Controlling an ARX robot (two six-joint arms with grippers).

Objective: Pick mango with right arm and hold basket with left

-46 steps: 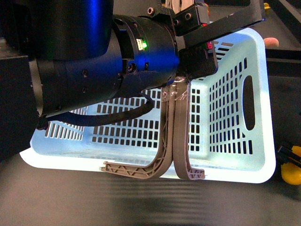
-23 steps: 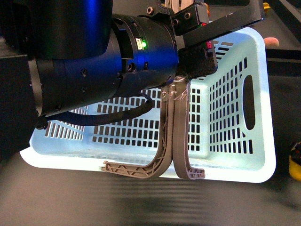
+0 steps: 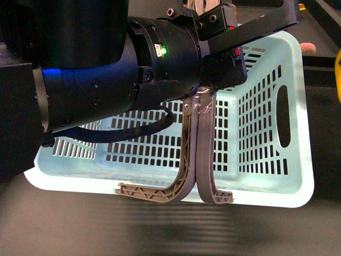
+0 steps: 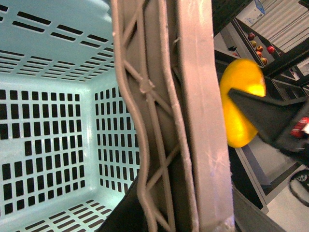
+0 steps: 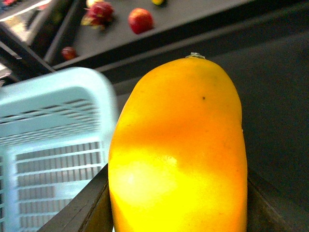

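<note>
The light blue basket (image 3: 266,133) hangs tilted in the front view, its two grey-brown taped handles (image 3: 198,144) pressed together. My left gripper (image 3: 200,97), at the end of the bulky black arm (image 3: 117,74), is shut on those handles. In the left wrist view the handles (image 4: 193,121) run between its jaws (image 4: 186,217), beside the basket's slotted inside (image 4: 48,121). My right gripper (image 5: 176,212) is shut on the yellow-orange mango (image 5: 178,154). The mango hangs in the air beside the basket (image 5: 53,121). It also shows in the left wrist view (image 4: 239,101) and at the front view's right edge (image 3: 338,74).
A dark shelf beyond the basket holds a red fruit (image 5: 140,20), a pink spiky fruit (image 5: 99,12) and a small dark red one (image 5: 68,52). More small fruits sit on a far shelf (image 4: 260,46). A pinkish fruit (image 3: 308,48) peeks behind the basket's rim.
The mango at the front view's right edge has risen from low beside the basket to level with its upper rim. The left arm and basket have hardly moved.
</note>
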